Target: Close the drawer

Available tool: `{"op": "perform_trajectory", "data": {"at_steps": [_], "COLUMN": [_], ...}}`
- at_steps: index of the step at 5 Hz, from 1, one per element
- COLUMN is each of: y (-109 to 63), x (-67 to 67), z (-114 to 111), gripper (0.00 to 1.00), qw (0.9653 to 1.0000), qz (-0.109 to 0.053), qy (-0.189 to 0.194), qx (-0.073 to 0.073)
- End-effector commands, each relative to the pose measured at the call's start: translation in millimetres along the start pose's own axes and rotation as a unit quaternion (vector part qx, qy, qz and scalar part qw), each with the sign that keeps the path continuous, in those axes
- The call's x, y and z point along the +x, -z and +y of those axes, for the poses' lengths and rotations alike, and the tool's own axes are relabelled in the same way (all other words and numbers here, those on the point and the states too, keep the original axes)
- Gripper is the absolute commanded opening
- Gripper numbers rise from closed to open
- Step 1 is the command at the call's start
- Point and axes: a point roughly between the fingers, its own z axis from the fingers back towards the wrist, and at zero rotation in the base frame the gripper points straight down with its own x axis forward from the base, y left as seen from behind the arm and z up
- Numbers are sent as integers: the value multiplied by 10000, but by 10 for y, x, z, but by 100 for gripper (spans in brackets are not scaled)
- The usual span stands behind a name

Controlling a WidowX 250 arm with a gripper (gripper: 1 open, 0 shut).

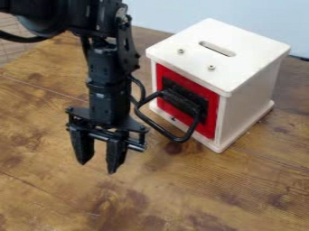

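My black two-fingered gripper (100, 155) hangs with fingers spread, near the red-fronted drawer with its black loop handle (182, 101).

From where I stood, the bare brown wooden tabletop (182, 198) gave open room across the bottom of the frame, from the lower left corner over to the lower right. Another free stretch of wood lay at the left edge, beside the black metal robot arm (107, 72), which itself filled the upper left. The big black rounded loop handle (169, 135) jutted out into the middle, leaving only a narrow space between itself and the arm. Behind it, the white cube box (241, 86) and its red drawer front (161, 76) blocked the way through the upper right. A strip of wood ran open along the right edge, beside the box.
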Motion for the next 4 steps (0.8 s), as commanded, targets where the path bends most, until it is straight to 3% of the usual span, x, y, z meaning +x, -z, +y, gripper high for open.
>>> {"op": "perform_trajectory", "data": {"at_steps": [1,2,3,4], "y": [-283,-320,-345,-327], "x": [-44,-112,-148,-119], "z": [-68,-86,-96,-25], "gripper": [0,100,0,0], "qw": [9988,9987,9987,9990], "qz": [-470,-490,-494,-416], "qy": [128,149,143,138], "qx": [1,-2,1,-14]}}
